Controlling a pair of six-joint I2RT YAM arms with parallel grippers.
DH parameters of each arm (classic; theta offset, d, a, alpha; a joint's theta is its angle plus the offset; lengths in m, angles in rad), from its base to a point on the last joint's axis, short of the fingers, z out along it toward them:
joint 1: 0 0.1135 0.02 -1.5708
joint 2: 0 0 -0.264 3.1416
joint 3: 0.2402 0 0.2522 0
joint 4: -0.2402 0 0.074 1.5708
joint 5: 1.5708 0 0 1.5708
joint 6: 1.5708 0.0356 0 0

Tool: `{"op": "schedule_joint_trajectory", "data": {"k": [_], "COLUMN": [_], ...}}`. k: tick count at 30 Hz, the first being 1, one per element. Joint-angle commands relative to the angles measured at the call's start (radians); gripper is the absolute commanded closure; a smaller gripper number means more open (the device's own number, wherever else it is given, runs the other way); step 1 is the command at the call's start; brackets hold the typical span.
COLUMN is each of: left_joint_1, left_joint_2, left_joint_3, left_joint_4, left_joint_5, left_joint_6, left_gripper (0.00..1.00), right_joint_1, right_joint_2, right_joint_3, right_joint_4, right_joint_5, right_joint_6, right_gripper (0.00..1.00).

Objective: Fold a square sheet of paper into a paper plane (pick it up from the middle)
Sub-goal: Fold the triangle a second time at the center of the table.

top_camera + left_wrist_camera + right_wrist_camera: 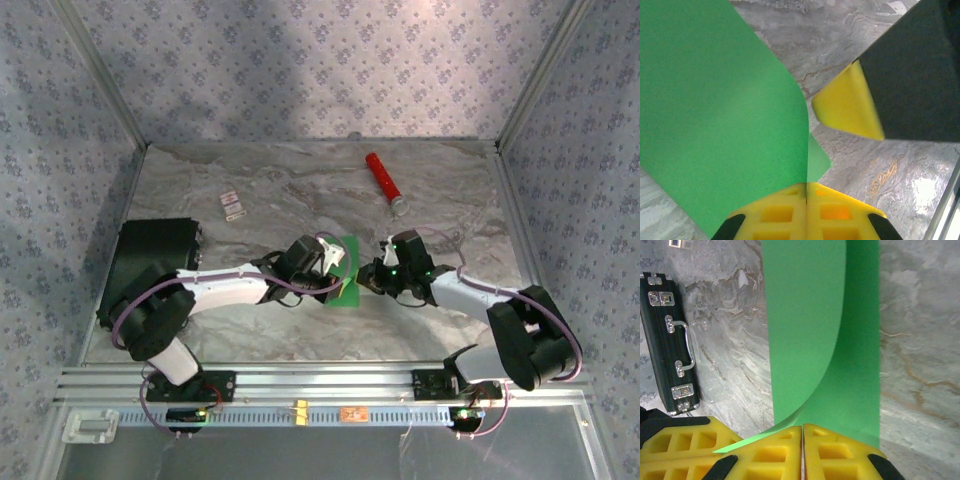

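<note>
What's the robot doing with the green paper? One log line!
left gripper: jaws shut on green paper | right gripper: jaws almost shut, empty, beside green paper | green paper: curved over, no plane yet

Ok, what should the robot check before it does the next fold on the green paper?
1. Left gripper pinching the paper: ok, jaws shut on its edge.
2. Right gripper pinching it too: not ok, jaws almost shut, and no paper in between them.
3. Fold pressed flat: not ok, the top layer bows up in a curve.
4. Edges lined up: cannot tell.
5. Red tube and case out of the way: ok, both lie well away from the paper.
</note>
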Motion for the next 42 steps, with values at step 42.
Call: {"op": "schedule_joint_trajectory", "data": {"k": [42], "left_joint_1": [0.023], "left_joint_2": [0.007], "left_joint_3": [0.018], "left_joint_4": [0.048], "left_joint_5": [0.060], "left_joint_6": [-0.034], "left_gripper": [1.00], "right_joint_1": [0.043], "right_joint_2": [0.033], "right_joint_3": [-0.008], "right_joint_4": [-0.022], "right_joint_5": [0.093], "right_joint_6": [0.031], "right_gripper": [0.90]}}
